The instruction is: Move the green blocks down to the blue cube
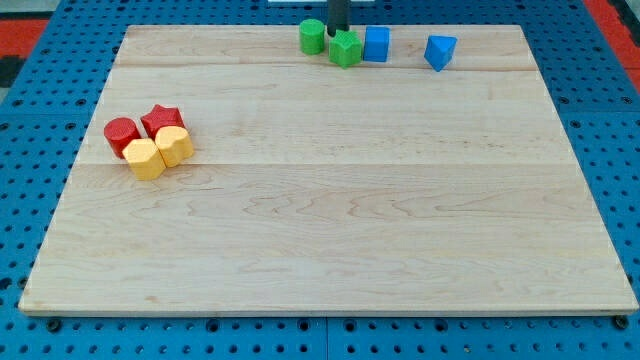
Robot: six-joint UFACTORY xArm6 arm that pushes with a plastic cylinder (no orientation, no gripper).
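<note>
Up top, my tip (338,33) sits between the green cylinder (312,36) and green star block (346,48). No pincer shows; the blue cube (376,43) touches the star's right side.

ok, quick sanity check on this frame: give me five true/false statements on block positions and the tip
1. The green cylinder and the green star-like block sit near the view's top edge of the board. True.
2. My tip is down among the yellow blocks. False: it is at the view's top, just above the green star-like block, between it and the green cylinder.
3. The blue cube sits right beside the green star-like block. True.
4. The red blocks are at the view's right. False: the red cylinder and red star are at the view's left.
5. A second blue block lies right of the blue cube. True.
</note>
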